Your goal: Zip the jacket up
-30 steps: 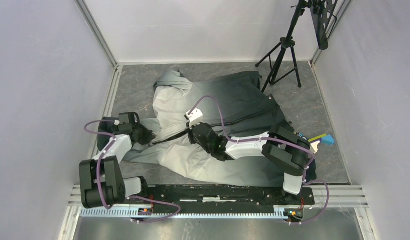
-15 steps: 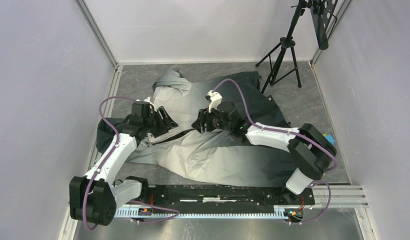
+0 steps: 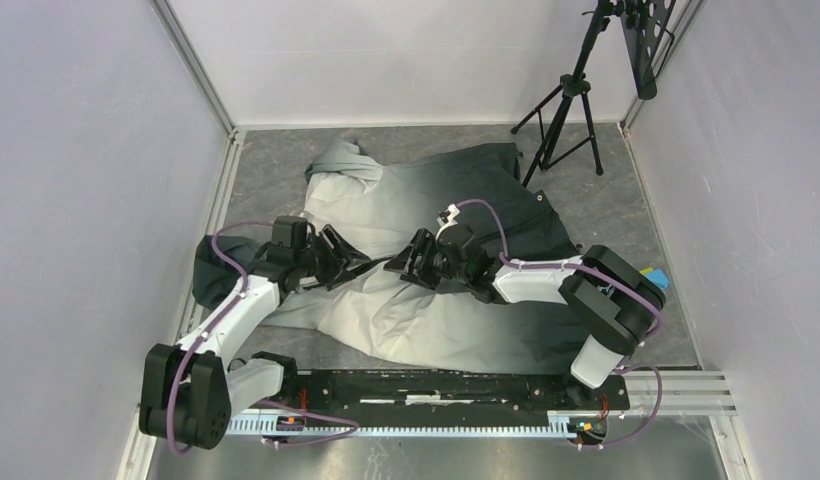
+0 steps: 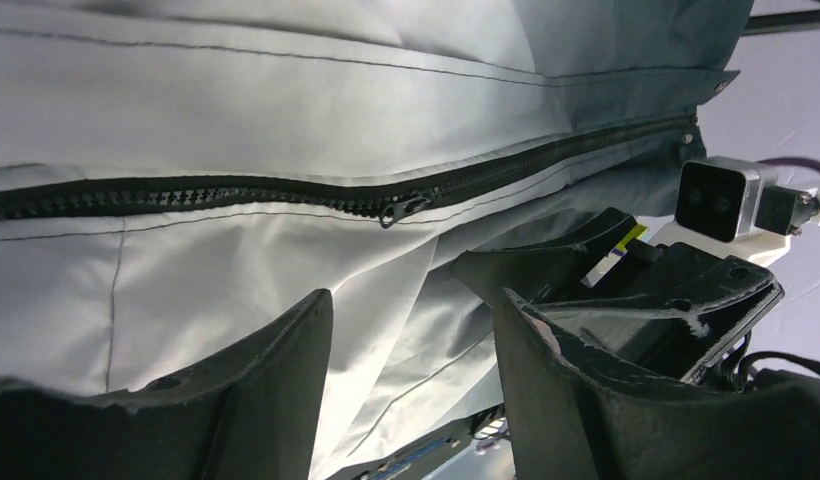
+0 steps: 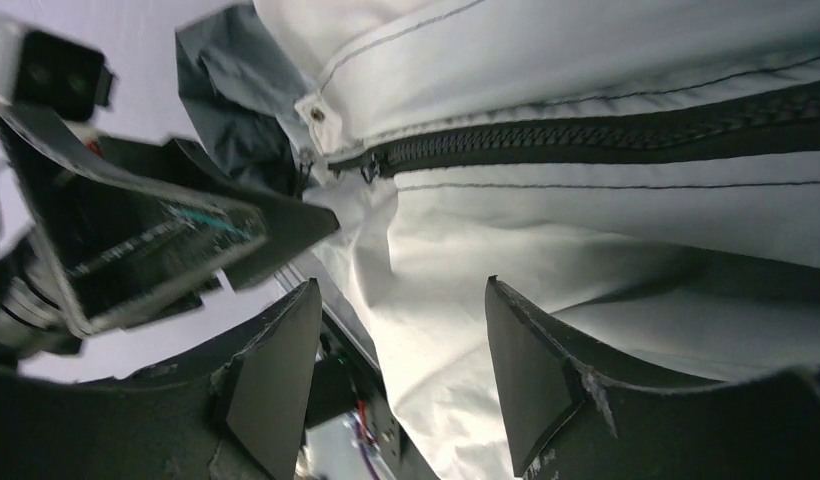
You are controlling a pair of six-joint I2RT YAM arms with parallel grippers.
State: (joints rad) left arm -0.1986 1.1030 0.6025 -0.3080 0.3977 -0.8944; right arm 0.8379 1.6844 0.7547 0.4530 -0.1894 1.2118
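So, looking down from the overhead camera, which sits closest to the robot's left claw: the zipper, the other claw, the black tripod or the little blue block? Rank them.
From the left gripper:
1. zipper, at its fingertips, on the jacket.
2. right gripper, just across the zipper, facing it.
3. tripod, back right corner.
4. blue block, right edge, beside the right arm.

Nothing can be read anywhere; the small sticker [image 4: 620, 246] on the right gripper [image 3: 404, 258], behind its fingers, is too blurred.
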